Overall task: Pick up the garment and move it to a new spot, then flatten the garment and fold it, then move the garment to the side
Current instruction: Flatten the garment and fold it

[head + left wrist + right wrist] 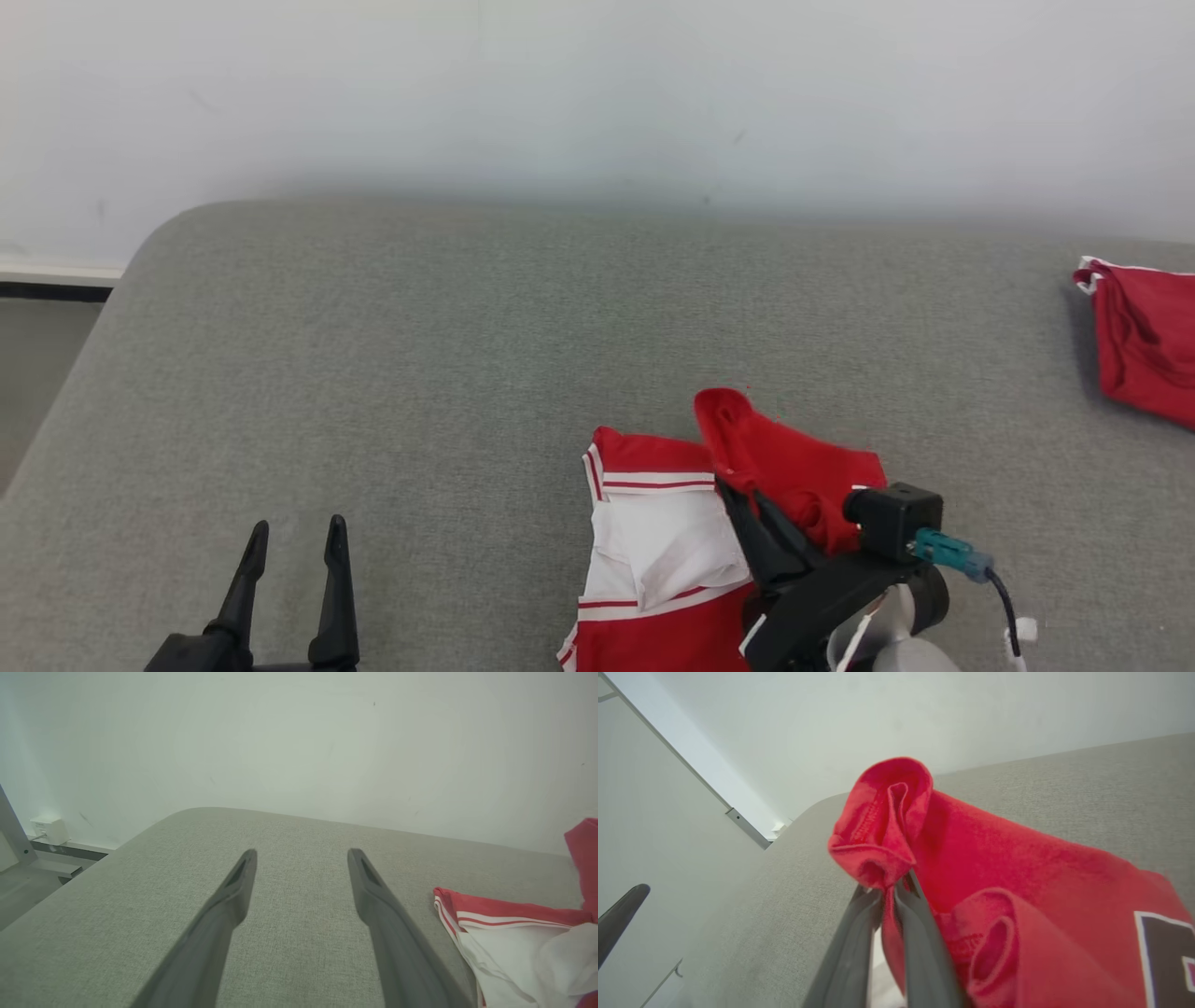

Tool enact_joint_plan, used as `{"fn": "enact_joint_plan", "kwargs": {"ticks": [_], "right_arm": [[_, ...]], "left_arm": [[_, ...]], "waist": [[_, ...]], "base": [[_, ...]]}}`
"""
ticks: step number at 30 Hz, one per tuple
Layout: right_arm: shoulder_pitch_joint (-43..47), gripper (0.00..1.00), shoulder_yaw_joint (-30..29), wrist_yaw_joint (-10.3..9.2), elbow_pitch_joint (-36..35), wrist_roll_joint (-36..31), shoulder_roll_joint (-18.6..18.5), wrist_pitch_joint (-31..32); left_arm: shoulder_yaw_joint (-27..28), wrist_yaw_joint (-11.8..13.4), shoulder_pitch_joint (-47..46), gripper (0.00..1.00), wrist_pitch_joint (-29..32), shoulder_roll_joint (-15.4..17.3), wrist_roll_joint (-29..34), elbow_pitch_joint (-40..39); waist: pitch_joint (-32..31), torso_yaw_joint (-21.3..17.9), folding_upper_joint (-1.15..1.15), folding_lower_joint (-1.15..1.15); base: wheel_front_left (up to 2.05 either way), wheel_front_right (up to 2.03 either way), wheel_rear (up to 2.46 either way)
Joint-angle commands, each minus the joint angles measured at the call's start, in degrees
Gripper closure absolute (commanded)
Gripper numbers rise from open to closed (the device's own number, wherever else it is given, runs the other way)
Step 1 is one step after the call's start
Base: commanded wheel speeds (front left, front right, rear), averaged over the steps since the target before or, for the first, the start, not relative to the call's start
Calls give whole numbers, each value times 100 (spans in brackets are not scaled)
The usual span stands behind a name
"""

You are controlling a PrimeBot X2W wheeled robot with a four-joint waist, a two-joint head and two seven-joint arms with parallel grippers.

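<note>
Head view: right end effector (743,497) tilted up-left, pinching raised garment (794,462) fold.

The garment (667,551) is bright red with a white panel, and thin red and white stripes run along the panel's edges. It also carries a dark patch (1164,952) with a white border. A second cloth (1144,345) at the far right is red with a white edge. The surface (420,373) is woven grey and the wall (597,84) is pale white. The left gripper (298,525) and the right gripper (892,889) are dark grey, and the connector (943,549) is teal.
</note>
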Motion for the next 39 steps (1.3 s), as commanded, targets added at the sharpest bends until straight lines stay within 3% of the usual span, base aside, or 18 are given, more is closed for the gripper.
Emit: {"fn": "enact_joint_plan", "kwargs": {"ticks": [1,15,16,17,18,25,30,39], "right_arm": [[-64,100,52,-17,83,63,15,-53],[-844,100,974,-16,1588,887,22,-933],[-901,88,1026,-17,1701,906,22,-986],[-970,29,1109,-16,1763,880,25,-1061],[-1020,0,1162,-16,1816,938,25,-1125],[-1353,0,994,-17,1827,657,18,-1479],[-1372,0,310,-17,1415,265,-175,-1560],[-451,0,-930,-16,295,-310,-618,-1558]], "left_arm": [[-8,9,-77,0,-17,-11,-40,10],[-190,8,-278,0,-17,-14,-97,182],[-189,8,-284,0,-17,-15,-94,187],[-177,8,-287,0,-18,-15,-92,191],[-164,8,-286,0,-17,-14,-90,197],[-74,8,-253,0,-17,-6,-83,211],[-44,8,-174,0,-17,-6,-66,163],[99,7,-110,0,-17,35,-23,21]], "waist": [[28,112,0,0],[201,514,0,0],[208,514,0,0],[213,509,0,0],[214,500,0,0],[180,334,0,0],[117,188,0,0],[101,-4,0,0]], "base": [[0,0,0],[0,0,0],[0,0,0],[0,0,0],[0,0,0],[0,0,0],[0,0,0],[0,0,0]]}}
